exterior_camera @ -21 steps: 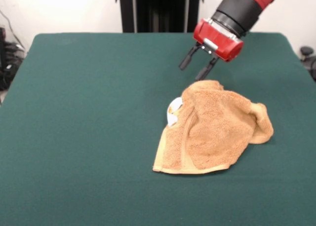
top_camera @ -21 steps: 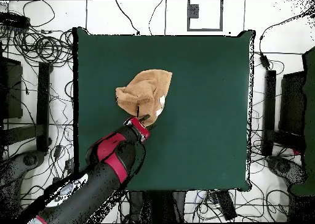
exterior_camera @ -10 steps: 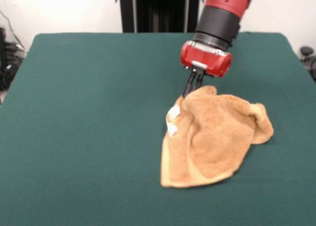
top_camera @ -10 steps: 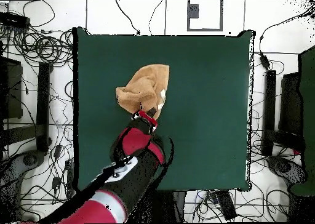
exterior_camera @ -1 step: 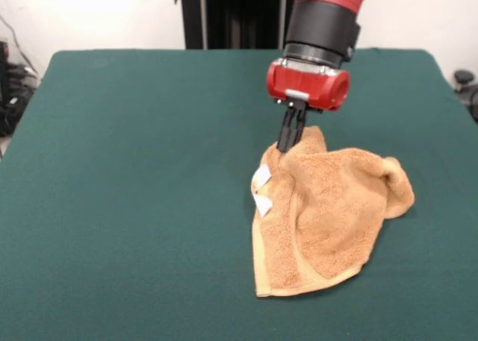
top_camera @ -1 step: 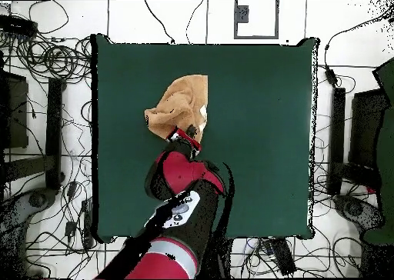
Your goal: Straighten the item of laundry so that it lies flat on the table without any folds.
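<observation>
one gripper [exterior_camera @ -1 step: 290, 141] pinching the crumpled towel's [exterior_camera @ -1 step: 328, 210] raised edge.

Red and black arm [exterior_camera @ -1 step: 323, 13]: glossy red shell above, then a wide matte-black cylindrical collar, then a squat red wrist housing [exterior_camera @ -1 step: 308, 83] with rounded corners and a small pale metal plate on its face. Beneath the housing, a gripper [exterior_camera @ -1 step: 290, 136] of two slim black fingers [exterior_camera @ -1 step: 285, 132], long and flat. From overhead, bulbous red link [top_camera @ -1 step: 182, 174] edged in black, followed by a black segment bearing a white plate with small dark markings [top_camera @ -1 step: 178, 211] and another red section near the bottom edge.
</observation>
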Motion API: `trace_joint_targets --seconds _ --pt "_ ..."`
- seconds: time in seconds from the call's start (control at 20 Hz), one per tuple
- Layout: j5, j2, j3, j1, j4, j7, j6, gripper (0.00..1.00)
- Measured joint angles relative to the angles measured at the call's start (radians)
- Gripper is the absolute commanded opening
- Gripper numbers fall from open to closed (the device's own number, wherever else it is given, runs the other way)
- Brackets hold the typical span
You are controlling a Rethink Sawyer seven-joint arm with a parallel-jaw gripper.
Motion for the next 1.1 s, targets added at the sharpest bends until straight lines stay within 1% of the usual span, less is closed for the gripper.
trace_joint_targets --seconds 0.15,0.2,0.75,1.0,1.05,1.1 --pt "-0.004 -0.015 0.005 0.007 0.000 0.000 0.007 0.00" --pt "-0.004 -0.025 0.008 0.017 0.001 0.000 0.007 1.00" --pt "-0.003 -0.038 0.036 0.027 0.004 0.000 0.003 1.00" --pt "-0.038 -0.066 0.109 -0.031 0.009 0.000 0.003 1.00" --pt "-0.079 -0.082 0.169 -0.087 0.012 0.000 0.003 1.00" --pt "-0.097 -0.086 0.194 -0.111 0.013 0.000 0.003 1.00"
